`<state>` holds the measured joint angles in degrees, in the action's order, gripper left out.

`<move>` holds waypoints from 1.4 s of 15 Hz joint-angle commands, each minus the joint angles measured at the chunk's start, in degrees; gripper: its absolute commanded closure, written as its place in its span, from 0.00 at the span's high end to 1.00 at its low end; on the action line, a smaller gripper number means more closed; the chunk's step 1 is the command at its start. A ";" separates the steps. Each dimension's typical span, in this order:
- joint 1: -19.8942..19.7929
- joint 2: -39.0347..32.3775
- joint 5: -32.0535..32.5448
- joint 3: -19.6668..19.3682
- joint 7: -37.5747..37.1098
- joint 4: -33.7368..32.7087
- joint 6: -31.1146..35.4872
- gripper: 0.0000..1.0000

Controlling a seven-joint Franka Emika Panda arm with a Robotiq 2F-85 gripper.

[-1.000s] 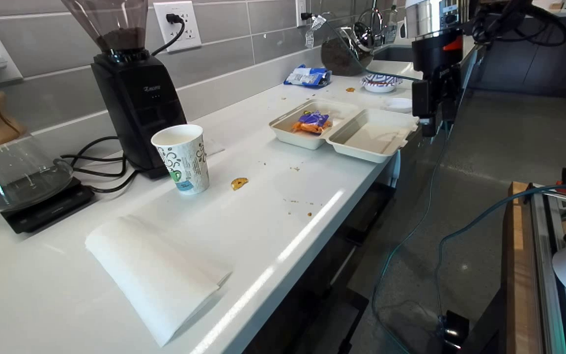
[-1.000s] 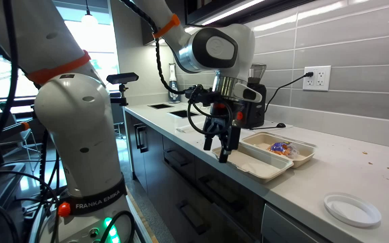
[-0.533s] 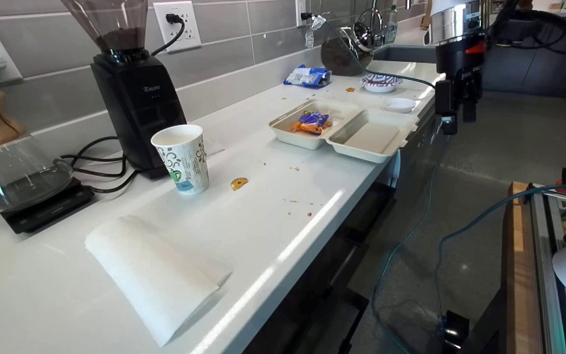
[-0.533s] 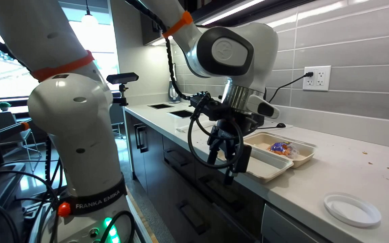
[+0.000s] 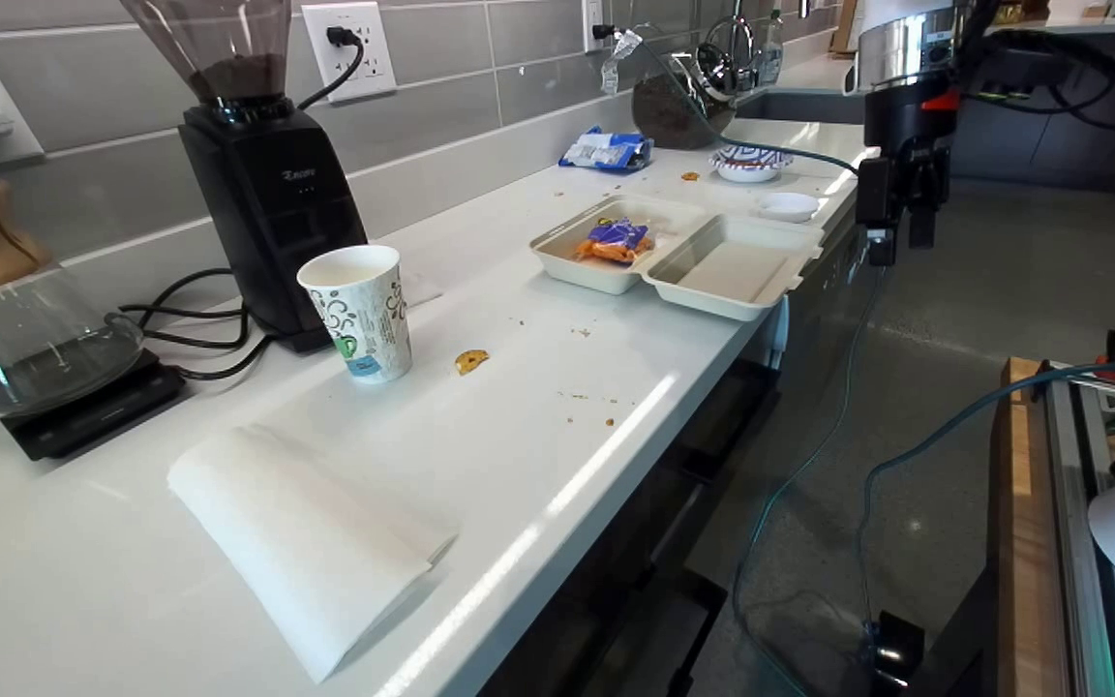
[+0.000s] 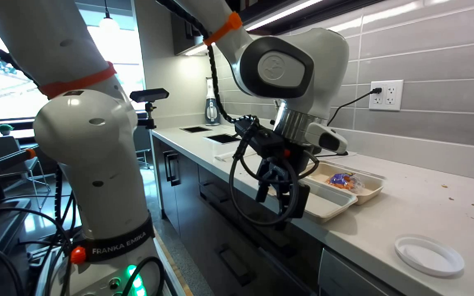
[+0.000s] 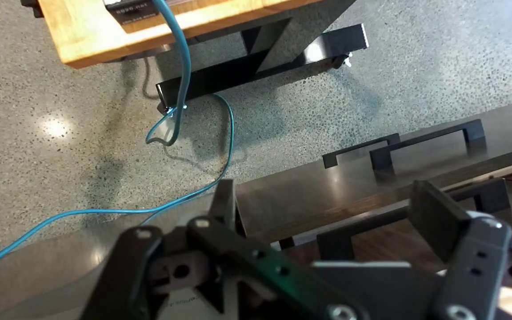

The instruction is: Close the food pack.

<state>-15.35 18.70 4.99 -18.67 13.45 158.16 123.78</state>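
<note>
Food pack, off-white hinged rectangular clamshell box point(image 5: 681, 249): lying unfolded on the white countertop point(image 5: 519, 436), nine o'clock from the black two-fingered gripper point(image 5: 902, 252) in an exterior view.
Hinge point(image 5: 666, 260): runs eight to two there, each half's long axis apparently with it.
Empty half point(image 5: 737, 265): probably the lid, and it's the nearer one!
Jaws: spread wide, holding nothing, out over the speckled grey floor point(image 7: 291, 115).
Next: likely a nine-o'clock reach under its free edge.
</note>
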 commanded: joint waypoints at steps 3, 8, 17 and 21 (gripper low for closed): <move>2.16 -5.13 -4.27 0.34 3.15 0.08 1.18 1.00; 3.90 -8.52 -10.46 0.56 7.39 0.06 2.32 1.00; 5.13 -11.87 -23.35 0.47 15.12 -0.02 14.35 0.18; 5.51 -12.60 -28.24 0.62 19.20 -0.05 18.71 0.00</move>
<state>-10.55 7.43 -19.04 -18.06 29.08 158.12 139.27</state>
